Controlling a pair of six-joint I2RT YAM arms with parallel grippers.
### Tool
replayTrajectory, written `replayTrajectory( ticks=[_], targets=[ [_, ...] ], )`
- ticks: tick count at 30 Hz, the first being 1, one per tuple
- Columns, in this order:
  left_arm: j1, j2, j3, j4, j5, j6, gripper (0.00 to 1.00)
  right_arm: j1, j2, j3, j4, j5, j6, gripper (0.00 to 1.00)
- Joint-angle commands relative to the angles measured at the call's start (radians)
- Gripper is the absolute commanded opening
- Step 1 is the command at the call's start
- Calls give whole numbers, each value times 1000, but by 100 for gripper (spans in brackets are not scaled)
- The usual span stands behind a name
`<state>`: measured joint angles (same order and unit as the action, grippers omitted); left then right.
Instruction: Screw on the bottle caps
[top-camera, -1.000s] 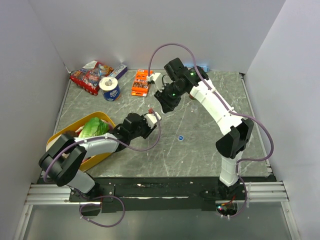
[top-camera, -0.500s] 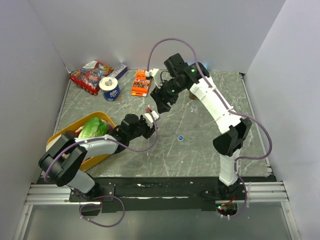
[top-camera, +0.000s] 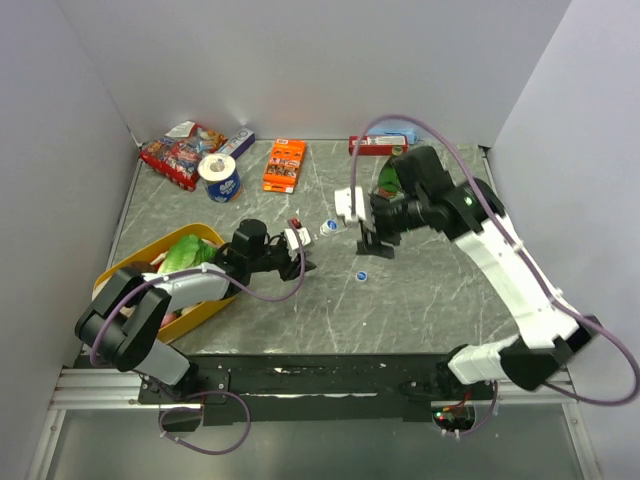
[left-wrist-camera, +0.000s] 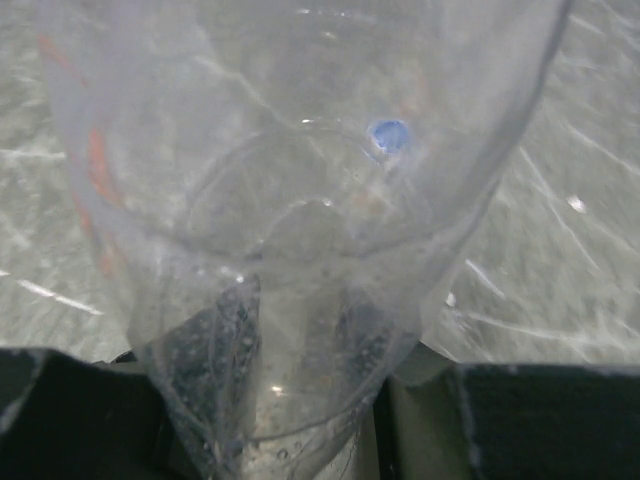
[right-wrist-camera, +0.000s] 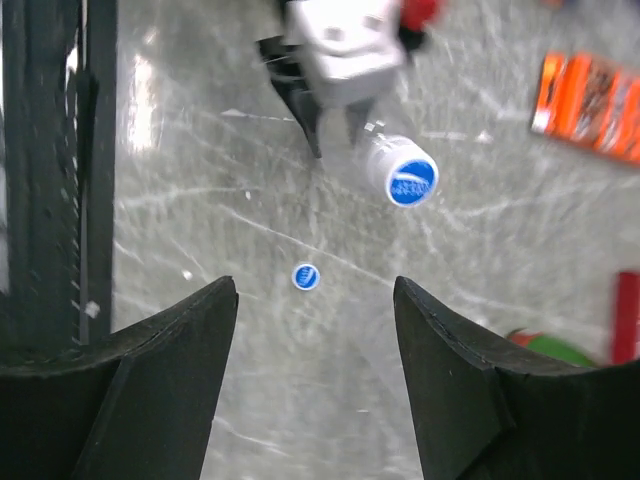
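Right jaws: pulled back from the bottle (left-wrist-camera: 290, 200) — now spread, empty.
Left jaws: clamped on it, long axis near level, blue cap (right-wrist-camera: 411, 184) toward right arm.
Loose cap (top-camera: 362, 276): flat on counter (top-camera: 430, 300).

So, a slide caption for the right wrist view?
Open right gripper near capped bottle held by left gripper; loose cap on table.

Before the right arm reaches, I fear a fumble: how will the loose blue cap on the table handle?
The loose blue cap lies flat, probably awkward to pinch. Tiny, likely light, it may skid on the smooth table; on edge, it could roll.
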<state>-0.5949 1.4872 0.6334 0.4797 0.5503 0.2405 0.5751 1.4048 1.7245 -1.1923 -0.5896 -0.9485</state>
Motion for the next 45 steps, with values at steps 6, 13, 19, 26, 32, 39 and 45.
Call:
replayTrajectory(
  ticks=[6,13,19,26,32,39,45],
  targets=[
    [6,-44,127,-217,249,232,1,51,-69,-91,132,-30,-320,72],
    [4,-59,158,-286,277,299,1,86,-89,-138,76,-55,-478,73],
    [4,-70,161,-297,272,330,1,103,-72,-135,45,-55,-515,72],
    [0,-71,176,-334,275,384,1,114,-41,-112,22,-46,-556,67],
    [0,-67,187,-352,277,413,1,124,-30,-125,28,-32,-579,64],
    [0,-65,190,-359,277,422,1,132,-15,-131,48,-7,-581,59],
    [0,-64,192,-359,280,428,1,132,3,-117,28,4,-592,48]
  ],
)
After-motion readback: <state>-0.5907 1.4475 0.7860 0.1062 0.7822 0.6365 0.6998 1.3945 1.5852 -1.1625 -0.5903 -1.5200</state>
